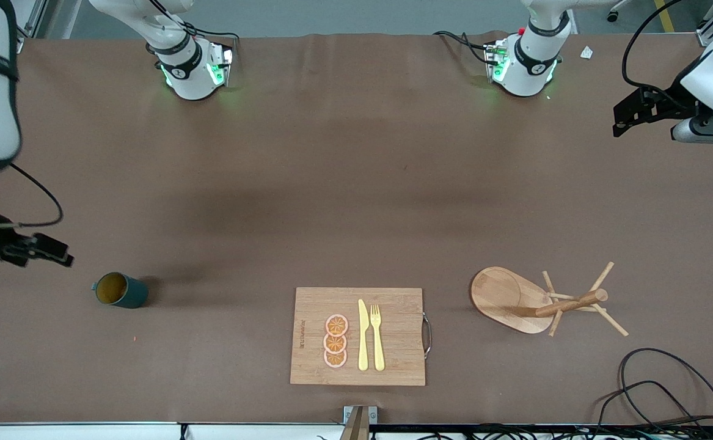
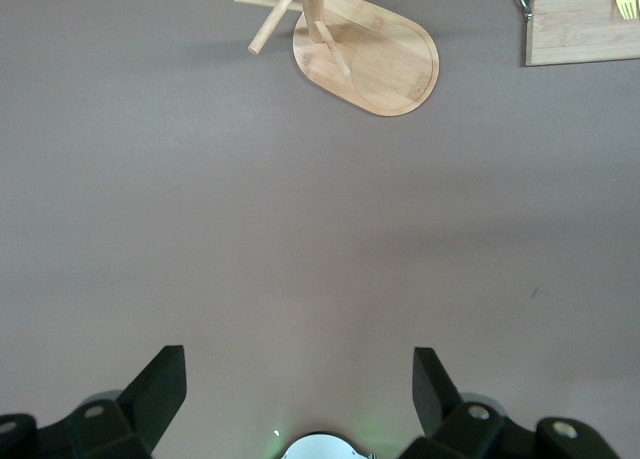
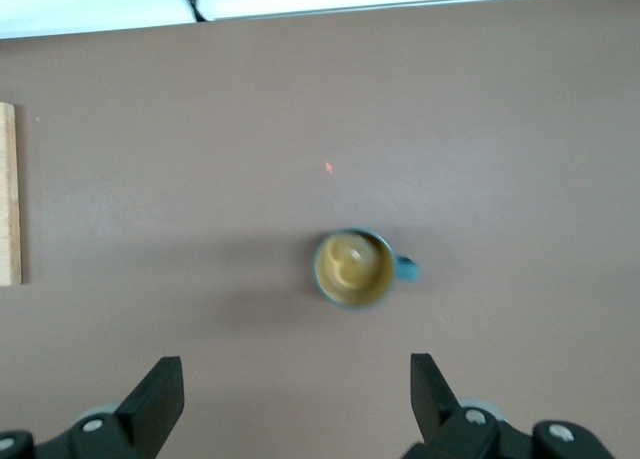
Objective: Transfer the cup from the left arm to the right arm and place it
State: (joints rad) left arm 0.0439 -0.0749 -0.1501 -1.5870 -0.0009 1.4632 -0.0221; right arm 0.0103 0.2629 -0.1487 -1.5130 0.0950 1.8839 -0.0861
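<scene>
The cup (image 1: 119, 291), a dark teal-green mug with a tan inside, stands upright on the brown table near the right arm's end. It also shows in the right wrist view (image 3: 352, 269), mouth up and handle to one side. My right gripper (image 1: 47, 249) is open and empty. It hangs over the table beside the cup, apart from it; its fingertips (image 3: 160, 389) show wide apart. My left gripper (image 1: 631, 115) is open and empty, held high over the left arm's end of the table; its fingertips (image 2: 165, 379) also show wide apart.
A wooden cutting board (image 1: 313, 336) with orange slices (image 1: 336, 341), a yellow knife (image 1: 363, 335) and a fork (image 1: 377, 336) lies at the middle front. A wooden mug tree (image 1: 515, 299) stands toward the left arm's end and shows in the left wrist view (image 2: 385, 59). Black cables (image 1: 655, 391) lie at the near corner.
</scene>
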